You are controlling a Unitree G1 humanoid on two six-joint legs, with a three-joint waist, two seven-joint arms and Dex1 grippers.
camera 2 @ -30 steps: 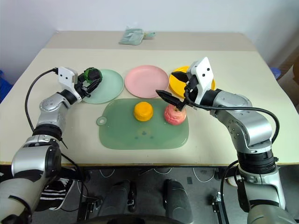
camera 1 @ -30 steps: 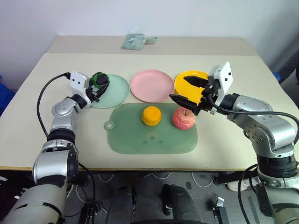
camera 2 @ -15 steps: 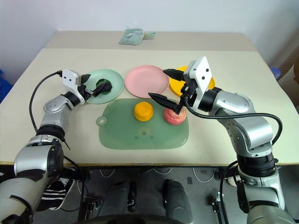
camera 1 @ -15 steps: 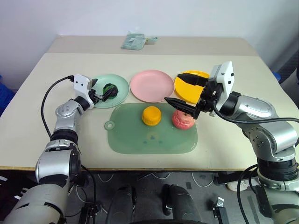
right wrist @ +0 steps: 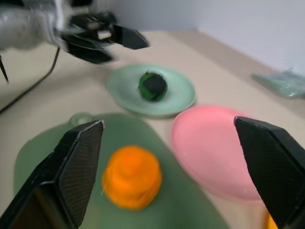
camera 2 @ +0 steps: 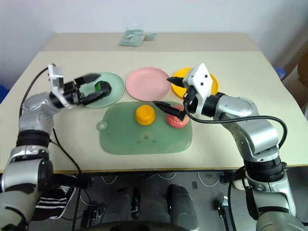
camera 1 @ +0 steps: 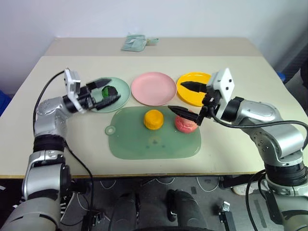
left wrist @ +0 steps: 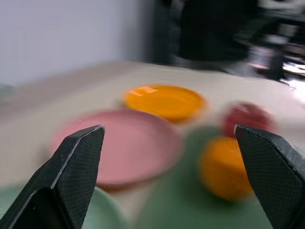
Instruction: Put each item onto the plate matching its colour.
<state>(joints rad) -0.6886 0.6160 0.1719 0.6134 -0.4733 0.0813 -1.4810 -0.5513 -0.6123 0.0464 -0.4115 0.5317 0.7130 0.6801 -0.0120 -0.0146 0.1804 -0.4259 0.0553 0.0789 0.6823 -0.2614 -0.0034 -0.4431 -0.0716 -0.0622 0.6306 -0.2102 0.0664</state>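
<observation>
Plastic: three plates (camera 1: pixel 153 88), three toy foods (camera 1: pixel 154 119), one mat (camera 1: pixel 154 142).

My head views are bright and evenly lit, soft light from above, and the bench (camera 1: pixel 231 62) shows no glare. Shadows are faint and short, lying just under the plates and under my arms. Both head views stay sharp except at my left gripper, which is blurred by motion. My left wrist view is heavily blurred: the pink plate (left wrist: pixel 128 148) and orange fruit (left wrist: pixel 224 167) smear into soft patches. My right wrist view is softer too, with the orange fruit fuzzy-edged at lower centre.
</observation>
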